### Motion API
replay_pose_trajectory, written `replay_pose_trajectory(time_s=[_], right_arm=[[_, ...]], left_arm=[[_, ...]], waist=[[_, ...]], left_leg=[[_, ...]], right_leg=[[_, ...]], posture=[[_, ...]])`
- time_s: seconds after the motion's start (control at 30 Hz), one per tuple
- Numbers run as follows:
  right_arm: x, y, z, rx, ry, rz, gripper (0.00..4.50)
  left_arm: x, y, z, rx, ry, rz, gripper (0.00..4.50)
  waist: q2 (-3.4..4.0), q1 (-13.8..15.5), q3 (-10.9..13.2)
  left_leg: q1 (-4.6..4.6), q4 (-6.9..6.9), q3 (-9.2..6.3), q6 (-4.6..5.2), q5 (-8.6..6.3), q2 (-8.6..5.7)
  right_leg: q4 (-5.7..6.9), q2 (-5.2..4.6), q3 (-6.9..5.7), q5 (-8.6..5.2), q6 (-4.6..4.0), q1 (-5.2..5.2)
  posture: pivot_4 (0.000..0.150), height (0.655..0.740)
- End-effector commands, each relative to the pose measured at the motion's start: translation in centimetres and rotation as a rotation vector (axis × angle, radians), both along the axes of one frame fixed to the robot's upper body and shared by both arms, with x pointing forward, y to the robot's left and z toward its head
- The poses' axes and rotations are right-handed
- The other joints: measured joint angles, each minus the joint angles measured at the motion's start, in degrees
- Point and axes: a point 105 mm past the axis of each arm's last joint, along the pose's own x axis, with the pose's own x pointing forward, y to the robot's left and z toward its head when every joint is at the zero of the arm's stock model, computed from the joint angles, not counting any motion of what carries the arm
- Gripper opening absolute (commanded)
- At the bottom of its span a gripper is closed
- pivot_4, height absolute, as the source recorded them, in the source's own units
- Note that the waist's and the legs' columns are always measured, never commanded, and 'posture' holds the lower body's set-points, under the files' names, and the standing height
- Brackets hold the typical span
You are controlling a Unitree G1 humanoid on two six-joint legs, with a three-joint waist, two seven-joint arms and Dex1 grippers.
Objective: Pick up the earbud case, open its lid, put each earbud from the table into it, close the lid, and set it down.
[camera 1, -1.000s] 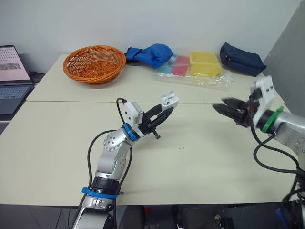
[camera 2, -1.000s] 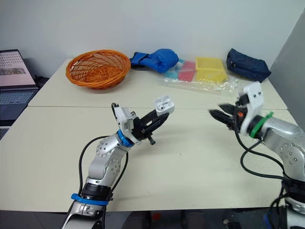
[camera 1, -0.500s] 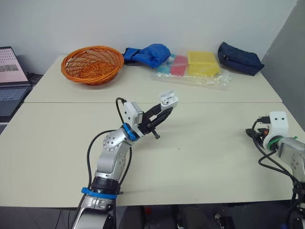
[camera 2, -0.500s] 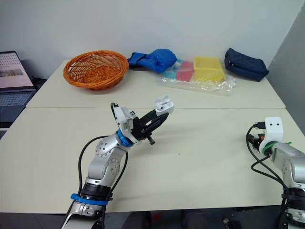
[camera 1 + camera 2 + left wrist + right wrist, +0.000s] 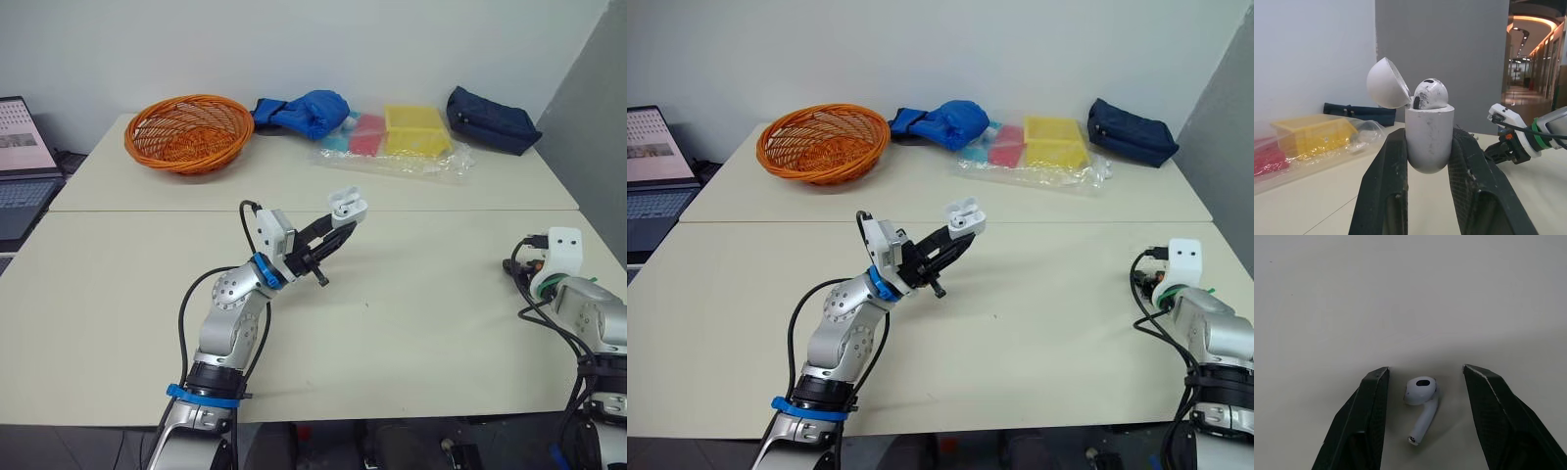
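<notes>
left claw (image 5: 338,225) tight on lid-up earbud case (image 5: 1429,144), 1 earbud (image 5: 1431,94) inside; right claw (image 5: 1425,368) wide astride loose earbud (image 5: 1420,394) on table (image 5: 1400,293)

Beige tables (image 5: 441,313), white wall (image 5: 294,44) bkgd.

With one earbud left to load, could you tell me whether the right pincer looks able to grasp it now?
Probably yes: the right pincer is open with a finger either side of the earbud, unobstructed on the table.

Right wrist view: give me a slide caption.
Open right end effector straddles a loose white earbud lying on the table.
</notes>
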Motion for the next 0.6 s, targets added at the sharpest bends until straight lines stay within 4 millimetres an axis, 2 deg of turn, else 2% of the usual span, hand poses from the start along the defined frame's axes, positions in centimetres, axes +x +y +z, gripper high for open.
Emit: replay_pose_trajectory(time_s=[0.03, 0.17, 0.43, 0.5, 0.53, 0.6], right_arm=[[-0.6, -0.6, -0.2, 0.019, 0.021, -0.049, 1.88], [-0.9, -0.1, -0.4, 0.031, 0.036, -0.029, 0.51], [-1.1, 1.7, 0.3, 0.059, 0.039, 0.051, 0.42], [-0.7, 3.9, 1.9, 0.073, -0.007, 0.193, 0.42], [-0.6, 5.6, 3.4, 0.06, -0.037, 0.319, 0.42], [-2.5, 9.4, 5.5, 0.02, -0.005, 0.673, 0.42]], left_arm=[[-0.5, -0.1, 1.5, -0.009, -0.062, -0.01, 0.74], [-0.5, -0.2, 1.6, -0.01, -0.064, -0.012, 0.74], [-0.5, -0.1, 1.5, -0.008, -0.066, -0.016, 0.74], [-0.5, -0.2, 1.6, -0.01, -0.067, -0.018, 0.74], [-0.5, -0.2, 1.6, -0.011, -0.068, -0.019, 0.74], [-0.6, -0.2, 1.5, -0.01, -0.067, -0.023, 0.74]], waist=[[0.0, 0.09, 0.0], [0.0, 0.21, 0.0], [0.01, 0.21, -0.01], [0.01, 0.18, 0.0], [0.02, 0.08, 0.0], [0.31, -0.17, 0.16]], left_leg=[[0.0, 0.01, -0.01, 0.0, 0.0, 0.0], [0.0, 0.01, -0.03, 0.0, 0.0, 0.0], [-0.02, -0.02, -0.09, 0.0, 0.0, 0.02], [-0.01, -0.02, -0.08, 0.0, 0.0, 0.03], [-0.01, -0.02, -0.07, 0.0, 0.0, 0.02], [0.0, 0.0, -0.01, 0.0, 0.0, 0.02]], right_leg=[[0.0, 0.0, 0.01, 0.0, 0.0, 0.01], [0.0, -0.01, 0.0, 0.0, 0.0, 0.02], [-0.02, 0.01, 0.0, -0.01, -0.01, 0.02], [-0.02, 0.01, 0.0, -0.01, -0.01, 0.02], [-0.01, 0.01, -0.01, -0.01, -0.01, 0.01], [0.02, 0.01, 0.0, 0.0, 0.0, -0.03]], posture=[[0.15, 0.74], [0.15, 0.74], [0.15, 0.74], [0.15, 0.74], [0.15, 0.74], [0.15, 0.74]])
